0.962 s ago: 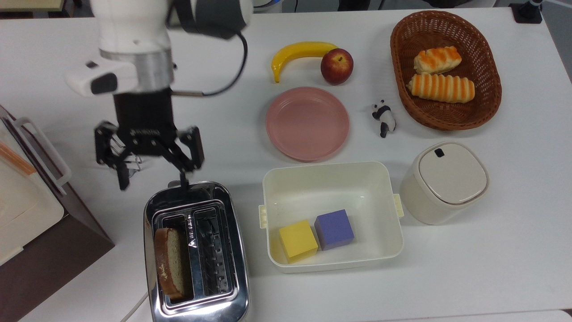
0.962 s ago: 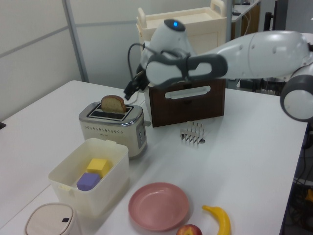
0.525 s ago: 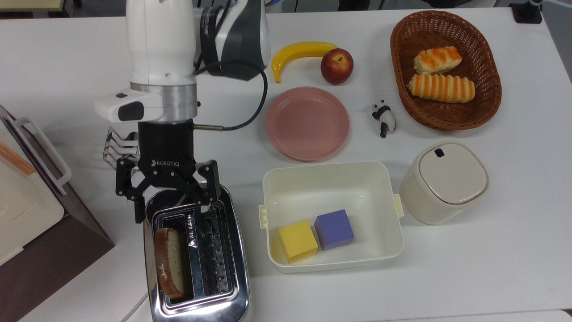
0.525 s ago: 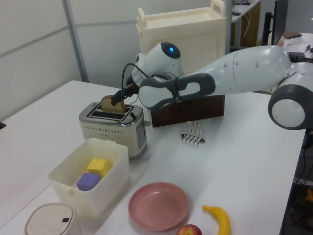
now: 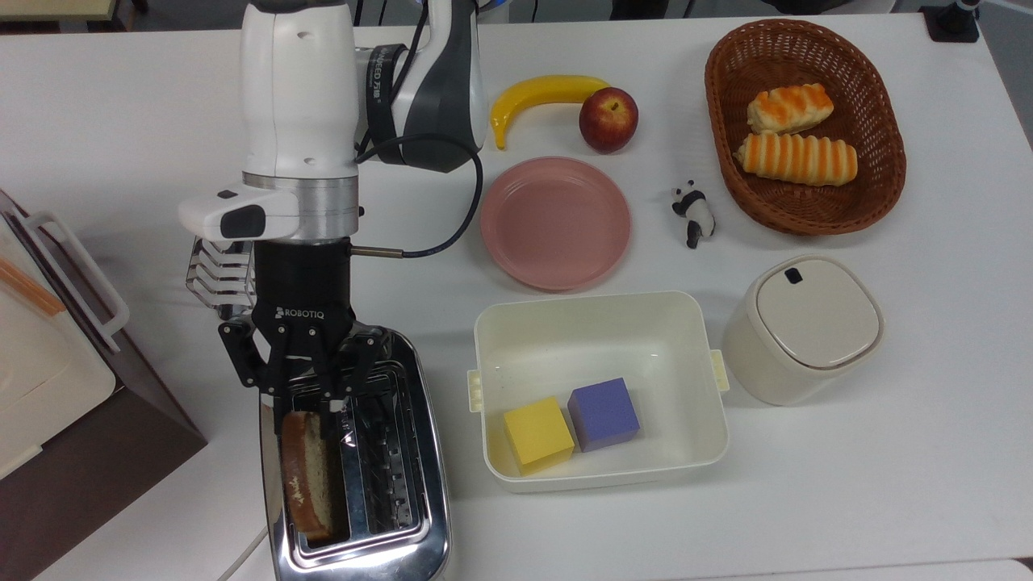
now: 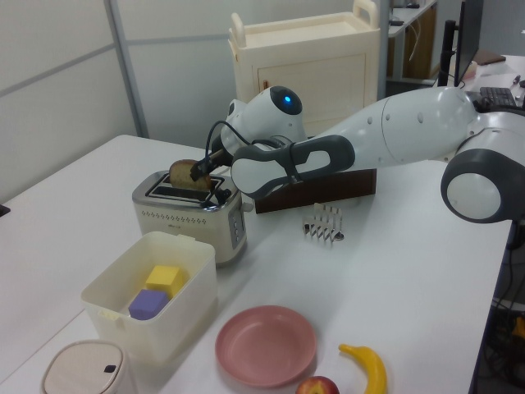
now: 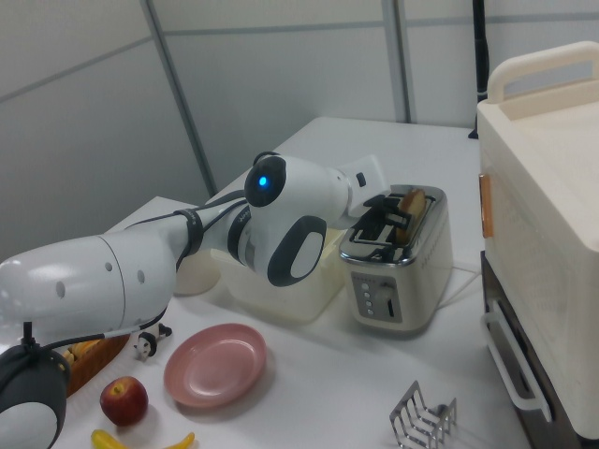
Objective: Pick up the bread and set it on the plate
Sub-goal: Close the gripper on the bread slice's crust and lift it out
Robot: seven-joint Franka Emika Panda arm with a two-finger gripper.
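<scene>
The bread (image 5: 305, 474) stands on edge in the toaster (image 5: 355, 460) slot at the top view's lower left, its long axis running up-down in the frame. The gripper (image 5: 307, 403) sits at the slice's upper end, fingers pinched in on it, apparently grasping. The plate (image 5: 555, 223) lies well apart, toward the upper right, so the move is lift, then carry there.

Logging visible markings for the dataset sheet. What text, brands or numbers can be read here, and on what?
"ROBOTIQ": white letters on the black body of the tool, top view.
White lettering on the dark band of the arm: partly hidden, not readable whole.
Small mark on the toaster between its slots: too small to read.
Nothing readable on the bread, the plate or the other things.
</scene>
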